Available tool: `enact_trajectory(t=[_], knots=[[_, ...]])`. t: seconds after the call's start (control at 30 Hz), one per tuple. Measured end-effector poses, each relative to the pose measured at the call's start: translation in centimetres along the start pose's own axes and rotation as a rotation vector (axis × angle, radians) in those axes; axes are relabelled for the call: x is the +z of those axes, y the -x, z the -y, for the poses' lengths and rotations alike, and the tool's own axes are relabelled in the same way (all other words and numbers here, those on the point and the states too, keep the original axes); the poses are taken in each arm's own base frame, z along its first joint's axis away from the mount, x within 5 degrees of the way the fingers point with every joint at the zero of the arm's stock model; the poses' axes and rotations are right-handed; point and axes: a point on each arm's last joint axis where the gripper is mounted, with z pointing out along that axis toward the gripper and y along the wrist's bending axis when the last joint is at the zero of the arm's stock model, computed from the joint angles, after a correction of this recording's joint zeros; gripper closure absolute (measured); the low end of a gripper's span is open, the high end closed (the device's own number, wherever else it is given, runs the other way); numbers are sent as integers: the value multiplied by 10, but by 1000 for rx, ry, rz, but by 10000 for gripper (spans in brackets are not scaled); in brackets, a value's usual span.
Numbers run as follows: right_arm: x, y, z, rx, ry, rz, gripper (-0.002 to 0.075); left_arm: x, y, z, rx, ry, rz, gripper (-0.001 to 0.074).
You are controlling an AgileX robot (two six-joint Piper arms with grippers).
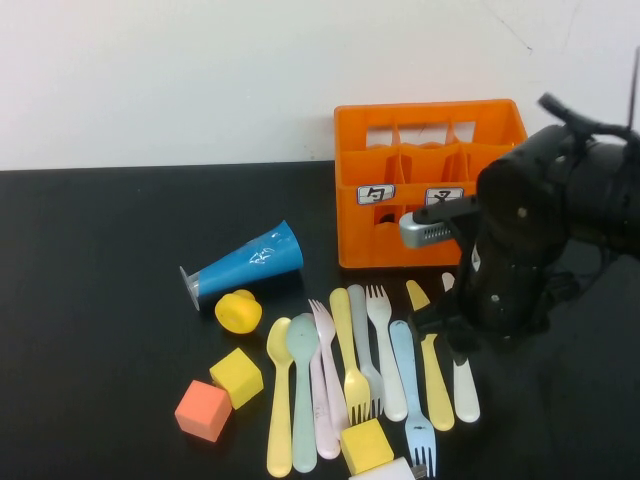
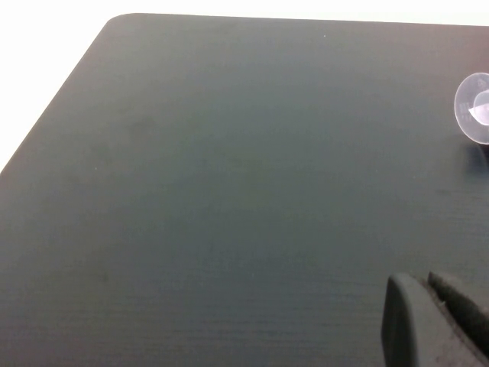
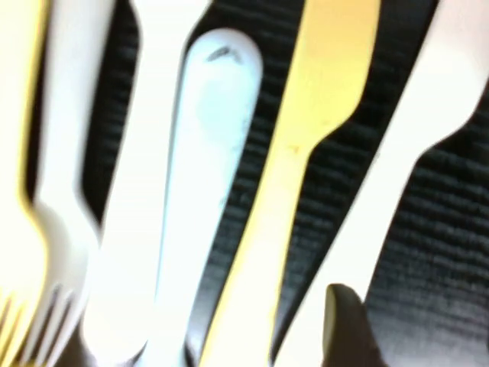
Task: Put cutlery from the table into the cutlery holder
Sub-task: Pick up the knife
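Observation:
The orange cutlery holder (image 1: pixel 430 185) stands at the back of the black table (image 1: pixel 90 300). In front of it the cutlery lies in a row: yellow spoon (image 1: pixel 279 400), grey-green spoon (image 1: pixel 303 385), pink fork (image 1: pixel 323 385), yellow fork (image 1: pixel 350 360), white fork (image 1: pixel 386 355), light blue fork (image 1: pixel 412 390), yellow knife (image 1: pixel 433 375) and white knife (image 1: pixel 464 385). My right gripper (image 1: pixel 440 335) hangs low over the two knives' handles, open and holding nothing. In the right wrist view one fingertip (image 3: pixel 348 329) sits against the white knife (image 3: pixel 412 145), beside the yellow knife (image 3: pixel 306 153). My left gripper (image 2: pixel 428 306) is shut over bare table.
A blue cone (image 1: pixel 245 262) lies left of the crate, its clear base (image 2: pixel 477 107) showing in the left wrist view. A yellow round piece (image 1: pixel 238 311), a yellow cube (image 1: pixel 237 377) and an orange cube (image 1: pixel 203 410) sit nearby. A second yellow cube (image 1: pixel 366 445) and a white cube (image 1: pixel 385 472) lie by the cutlery tips.

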Motion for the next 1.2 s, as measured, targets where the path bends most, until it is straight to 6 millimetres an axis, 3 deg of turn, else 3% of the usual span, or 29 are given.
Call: enact_trajectory(t=[0.53,0.9,1.07,1.2], knots=[[32,11,-4,54,-12,24,377,0,0,0,0,0,0,736],[32,11,-4,34,-16,18,603,0,0,0,2,0,0,736],[32,9,-3,33,-22,2,603,0,0,0,2,0,0,736],[32,8,-3,34,-27,-10,522,0,0,0,2,0,0,736]])
